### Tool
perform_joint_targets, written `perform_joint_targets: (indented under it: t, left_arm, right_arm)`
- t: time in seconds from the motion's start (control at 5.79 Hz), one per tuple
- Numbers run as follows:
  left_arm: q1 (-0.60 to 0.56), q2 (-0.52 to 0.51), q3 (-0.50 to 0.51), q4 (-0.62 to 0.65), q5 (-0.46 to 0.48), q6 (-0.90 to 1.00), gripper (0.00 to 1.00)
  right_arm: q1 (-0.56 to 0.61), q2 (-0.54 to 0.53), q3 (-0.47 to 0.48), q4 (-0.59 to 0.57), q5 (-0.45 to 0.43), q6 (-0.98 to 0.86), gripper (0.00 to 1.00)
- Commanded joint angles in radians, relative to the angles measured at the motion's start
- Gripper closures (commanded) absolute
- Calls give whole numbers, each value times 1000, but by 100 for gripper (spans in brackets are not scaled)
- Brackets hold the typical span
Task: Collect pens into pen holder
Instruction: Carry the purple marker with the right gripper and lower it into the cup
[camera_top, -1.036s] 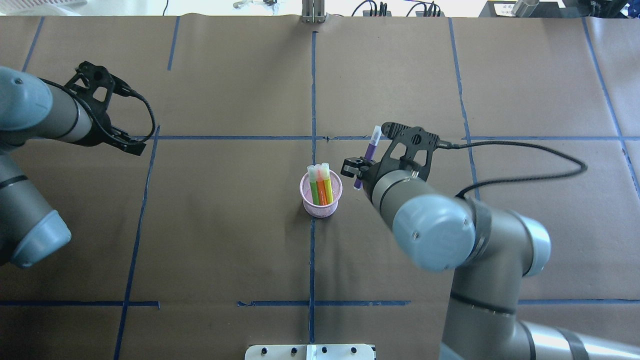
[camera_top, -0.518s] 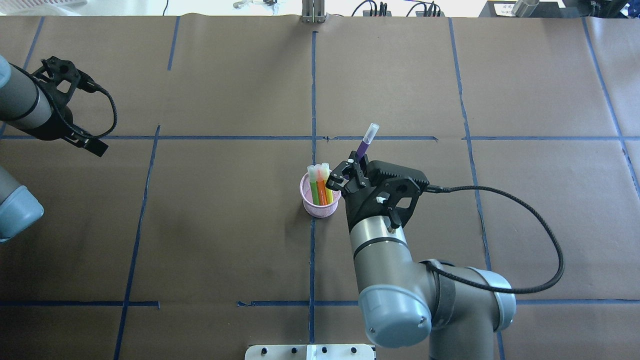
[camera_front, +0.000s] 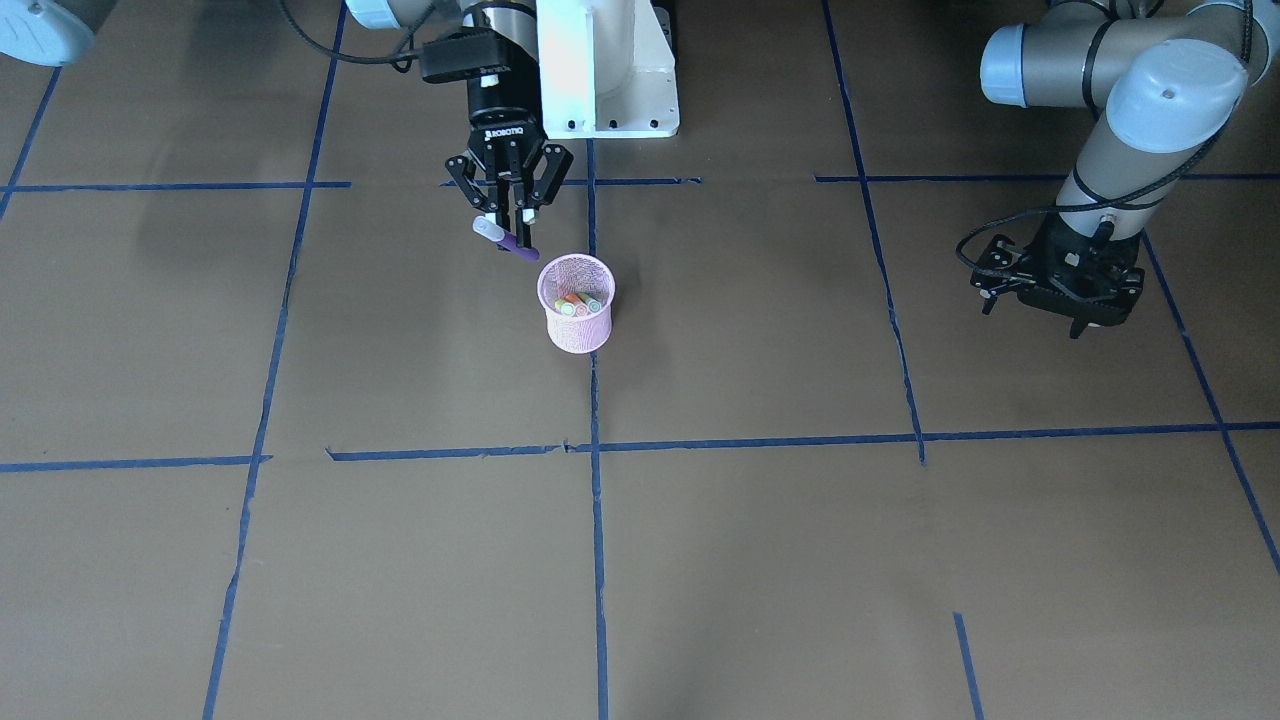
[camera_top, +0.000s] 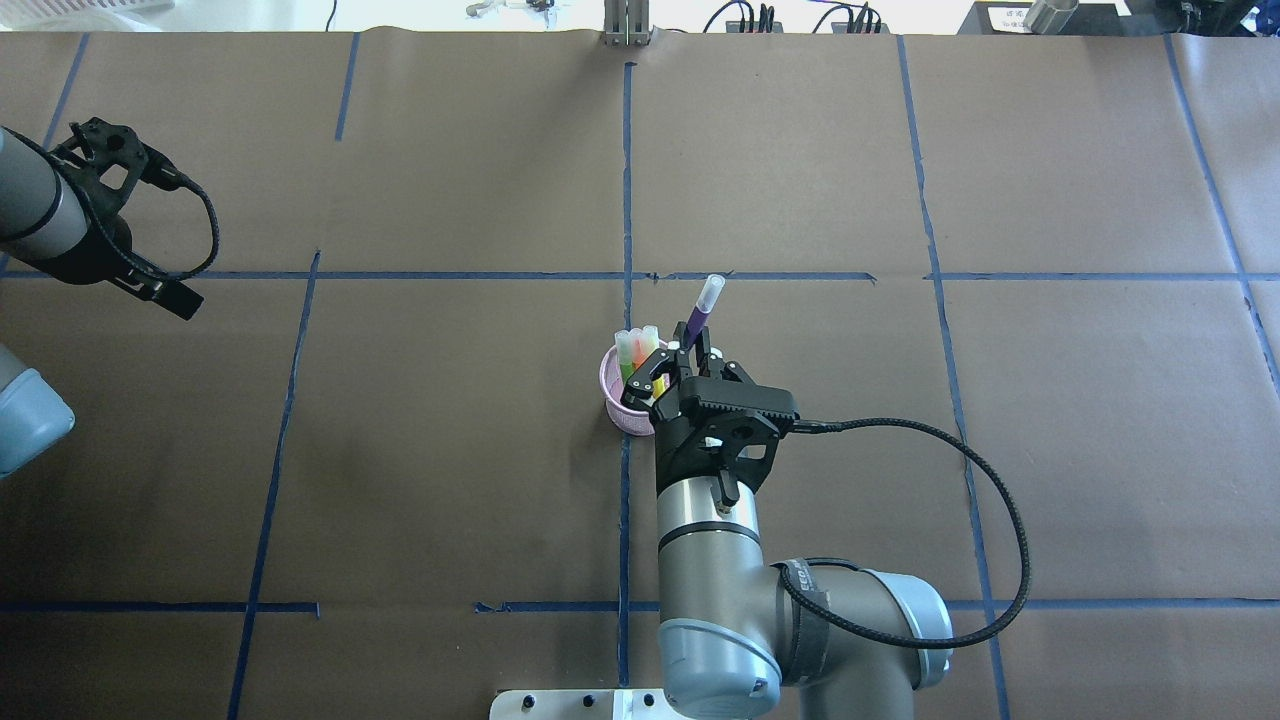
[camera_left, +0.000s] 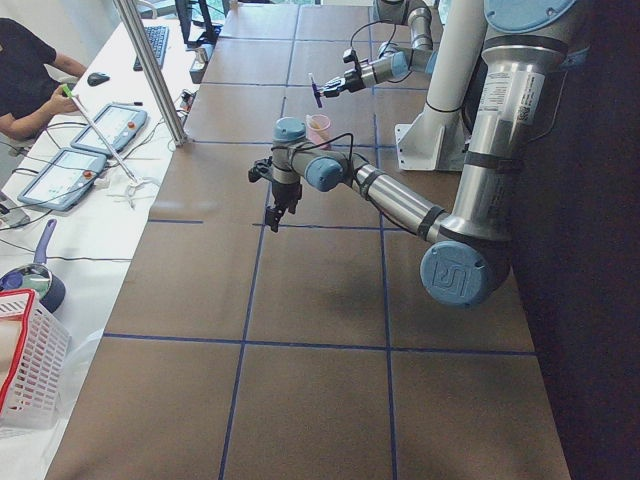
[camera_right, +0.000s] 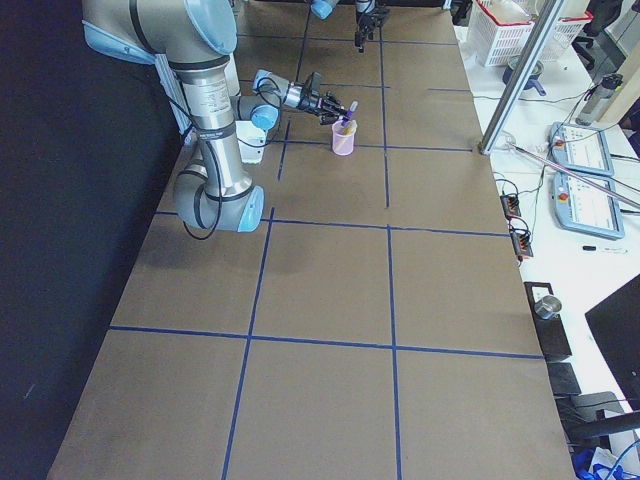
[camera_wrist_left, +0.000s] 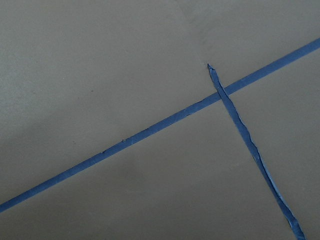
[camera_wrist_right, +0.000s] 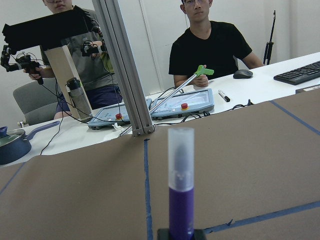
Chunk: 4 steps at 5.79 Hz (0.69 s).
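Note:
My right gripper is shut on the purple pen, which tilts with its whitish cap end up and away from me. It shows in the front view and the right wrist view. The pen's lower end hangs just above and beside the rim of the pink mesh pen holder, also seen from the front. A green, an orange and a yellowish pen stand in the holder. My left gripper hovers empty and looks open at the far left, over bare paper.
Brown paper with blue tape lines covers the table. The white robot pedestal stands at the near edge. Operators, teach pendants and an aluminium post are beyond the far edge.
My right arm swung round and carried the purple pen left, up against the holder. My left arm pulled back to the far left, then held still.

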<state>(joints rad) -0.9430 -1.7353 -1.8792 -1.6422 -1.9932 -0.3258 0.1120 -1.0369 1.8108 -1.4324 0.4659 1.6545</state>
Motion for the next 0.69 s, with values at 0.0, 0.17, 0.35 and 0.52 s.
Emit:
perform_joint_targets:
  t: [0.0,0.17,0.35,0.52]
  left_arm:
    - [0,3,-1,1,1,-1,1]
    - [0,5,0,1,1,-1,1]
    - [0,5,0,1,1,-4,1]
    - [0,5,-4,1,1,-9,1]
  right_arm:
    - [-6,17,-37,1,-19,-1,99]
    - [-14,15,-44,3,-18,-4,91]
    - [-18,17,-45,4,-18,-5,84]
    - [-18,17,-45,4,-17,-15,38]
